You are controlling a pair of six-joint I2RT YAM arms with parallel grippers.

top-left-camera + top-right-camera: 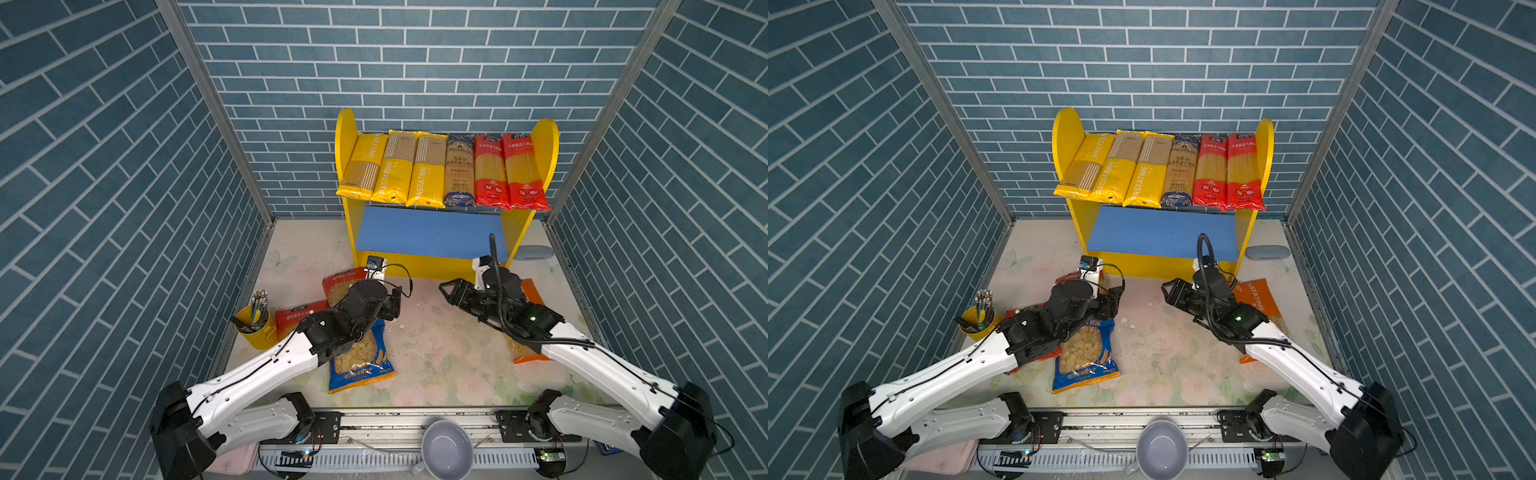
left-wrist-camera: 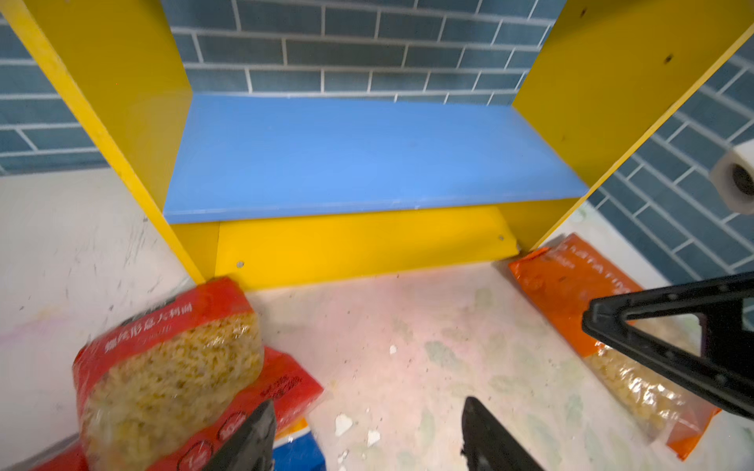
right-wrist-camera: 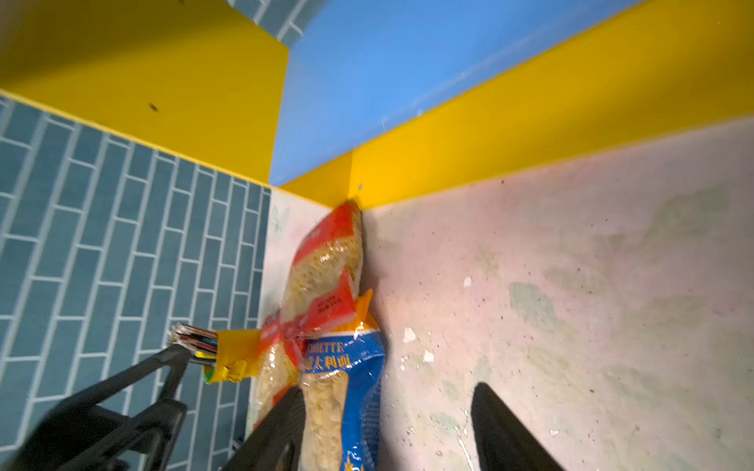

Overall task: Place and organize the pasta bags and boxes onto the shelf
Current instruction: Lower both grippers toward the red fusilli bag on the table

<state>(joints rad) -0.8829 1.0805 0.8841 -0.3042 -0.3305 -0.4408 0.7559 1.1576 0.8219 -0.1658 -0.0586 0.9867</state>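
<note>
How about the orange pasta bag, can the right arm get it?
Probably, but not straight away. The orange pasta bag lies on the table under the right arm, behind its empty fingers; it would need to pull back.

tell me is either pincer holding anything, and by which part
Nothing is held. The left pincer and the right pincer both stand open and empty.

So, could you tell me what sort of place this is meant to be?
Probably a mock pantry corner in a robot lab: blue brick-pattern wall panels, a small yellow-sided wooden shelf lined with long spaghetti packs, and white robot arms.
</note>
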